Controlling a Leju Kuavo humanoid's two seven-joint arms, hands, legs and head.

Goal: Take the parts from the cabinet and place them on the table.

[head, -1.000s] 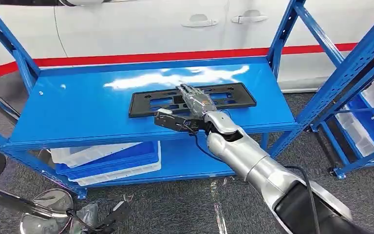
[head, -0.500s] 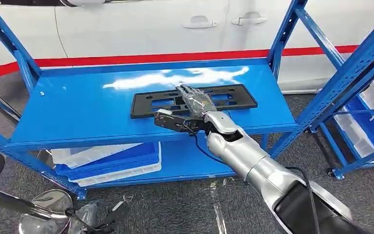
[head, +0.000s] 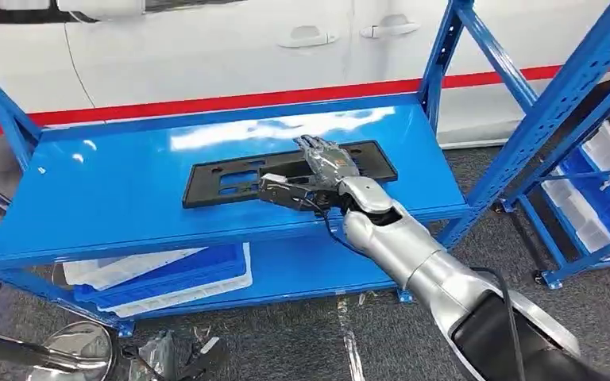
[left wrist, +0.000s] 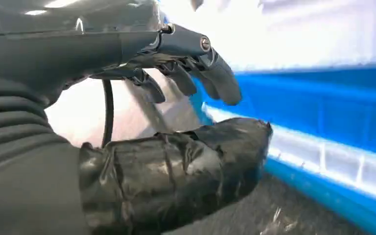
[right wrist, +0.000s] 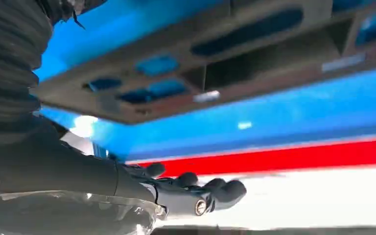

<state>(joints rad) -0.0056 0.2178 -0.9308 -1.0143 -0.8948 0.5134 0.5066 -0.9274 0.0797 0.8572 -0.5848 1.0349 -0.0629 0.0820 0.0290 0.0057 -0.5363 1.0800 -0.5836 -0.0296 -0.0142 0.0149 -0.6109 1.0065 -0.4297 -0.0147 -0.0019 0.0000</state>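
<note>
Fingers [head: 318, 152] of our right hand [head: 327, 168] lie stretched flat and spread over the black plastic part [head: 230, 178], with the wrist camera mount reaching left along the part's near edge. Whether they press on the part or hang just above it we cannot tell from the head view; the right wrist view looks along the open fingers [right wrist: 215, 188] with nothing between them, so we judge that this hand holds nothing yet. Behind the hand, the silver forearm [head: 401, 250] runs back toward us on the right.

The part is a long, flat panel with cut-out slots, lying lengthwise on the top shelf [head: 95, 214] of the blue cabinet, a little right of its middle and closer to the near edge than the far one. On the lower shelf sit stacked bins [head: 167, 278]. A white car body [head: 206, 55] with a red stripe stands beyond the cabinet, and a second blue rack [head: 596, 182] stands to the right.

Our left hand [left wrist: 176, 122] shows in its wrist view, fingers curled partway with a gap to the thumb and nothing in them.

We judge the step as the reach for the first part, grasp not yet made. The next move calls for the fingers to close over the near edge against the thumb, since the panel is thin and lies flat.
</note>
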